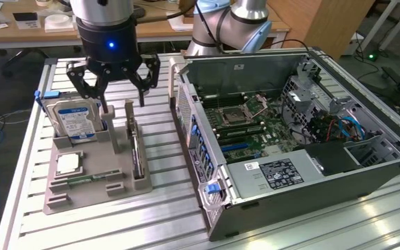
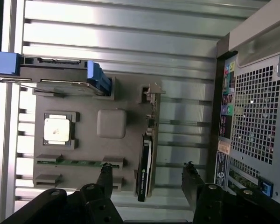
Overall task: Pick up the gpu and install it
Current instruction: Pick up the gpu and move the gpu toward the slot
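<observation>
The gpu (image 1: 139, 155) stands on edge in a slot of the grey holder tray (image 1: 96, 194) on the slatted table, at the exterior view's left. In the wrist view the gpu (image 2: 146, 161) is a thin dark card seen from above, with its silver bracket (image 2: 152, 93) at one end. My gripper (image 1: 116, 99) hangs open above the card, clear of it. In the wrist view, my gripper (image 2: 148, 171) has its two black fingers (image 2: 105, 173) on either side of the card from above, touching nothing. The open computer case (image 1: 366, 166) lies at the exterior view's right, motherboard (image 1: 255, 130) exposed.
The tray also holds a hard drive (image 1: 75, 121) with a blue-white label, a processor chip (image 1: 68, 164) and a memory stick (image 1: 85, 179). The case's perforated rear wall (image 2: 259, 116) stands close beside the tray. Desks and the arm's base (image 1: 221, 26) lie behind the table.
</observation>
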Controlling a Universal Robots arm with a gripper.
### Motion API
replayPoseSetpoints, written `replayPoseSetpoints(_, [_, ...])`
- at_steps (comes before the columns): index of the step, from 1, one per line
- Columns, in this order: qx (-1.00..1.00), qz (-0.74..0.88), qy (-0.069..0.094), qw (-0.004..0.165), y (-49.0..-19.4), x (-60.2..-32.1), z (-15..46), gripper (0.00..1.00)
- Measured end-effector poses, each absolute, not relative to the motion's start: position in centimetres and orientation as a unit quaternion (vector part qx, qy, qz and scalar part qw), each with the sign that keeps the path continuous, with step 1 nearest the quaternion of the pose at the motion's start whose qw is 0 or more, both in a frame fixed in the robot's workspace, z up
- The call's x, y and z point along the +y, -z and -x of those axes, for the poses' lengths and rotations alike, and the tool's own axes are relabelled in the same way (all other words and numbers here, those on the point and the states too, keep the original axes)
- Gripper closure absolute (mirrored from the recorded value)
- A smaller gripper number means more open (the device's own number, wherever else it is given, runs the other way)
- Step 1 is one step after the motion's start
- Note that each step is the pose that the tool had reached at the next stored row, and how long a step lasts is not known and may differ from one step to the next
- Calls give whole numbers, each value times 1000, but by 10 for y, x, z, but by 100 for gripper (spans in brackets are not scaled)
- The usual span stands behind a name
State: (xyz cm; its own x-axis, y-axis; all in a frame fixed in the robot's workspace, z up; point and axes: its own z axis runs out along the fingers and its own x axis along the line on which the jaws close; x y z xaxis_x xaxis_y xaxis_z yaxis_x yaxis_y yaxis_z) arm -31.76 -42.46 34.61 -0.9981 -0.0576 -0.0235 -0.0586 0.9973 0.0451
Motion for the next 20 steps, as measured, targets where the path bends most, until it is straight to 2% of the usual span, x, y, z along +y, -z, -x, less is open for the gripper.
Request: replayPoseSetpoints(20, [999,42,-23,6,-313,-435,316,29])
